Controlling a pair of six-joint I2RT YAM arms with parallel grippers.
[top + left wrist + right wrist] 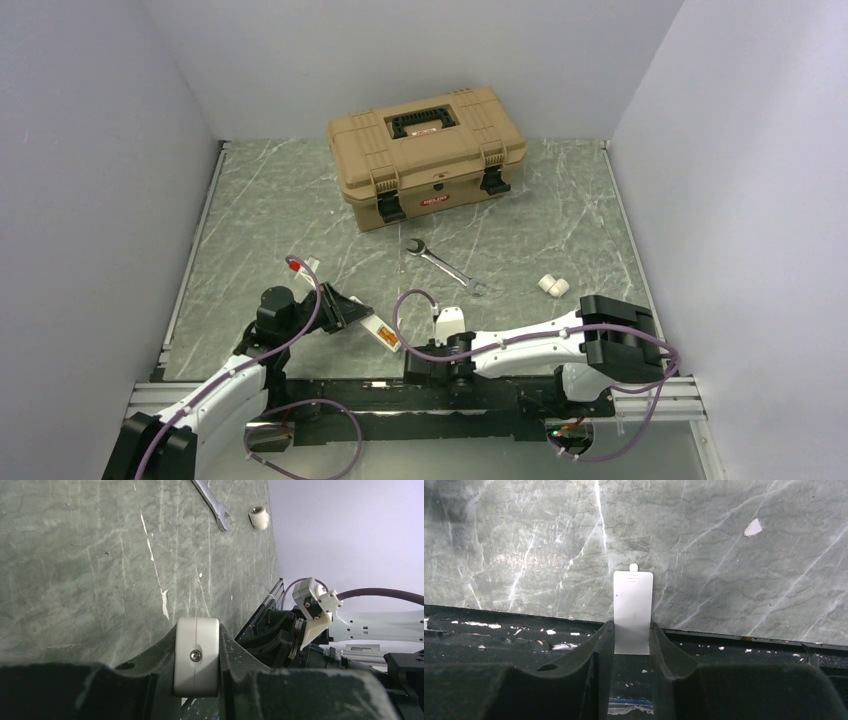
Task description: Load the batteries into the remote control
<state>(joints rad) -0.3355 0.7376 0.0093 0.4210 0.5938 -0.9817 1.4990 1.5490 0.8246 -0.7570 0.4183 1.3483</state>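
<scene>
Top external view. The left gripper is seen over the near left part of the grey-green table, clamped on the remote control. The remote's free end sticks out toward the table's near edge, and an orange-brown patch is seen on it. The right arm is stretched leftward along the near edge, its wrist close beside the remote's free end. Its fingers cannot be made out here. A steel wrench is noted lying mid-table. One small white pipe elbow is seen to its right. A tan toolbox, latched, is set at the far side.

Left wrist view. The rounded white end of the remote control is pinched between the two dark fingers, which are drawn in tight against its sides. It is held clear above the table surface. The wrench head and the white pipe elbow are seen far off. The right arm's wrist is seen at the right.

Right wrist view. A white flat plate, with a small tab at its far end, is held nearly flat between the fingers of the right gripper. The jaws are narrowed onto its lower edges. It is carried above the table's near edge, over the black rail.
</scene>
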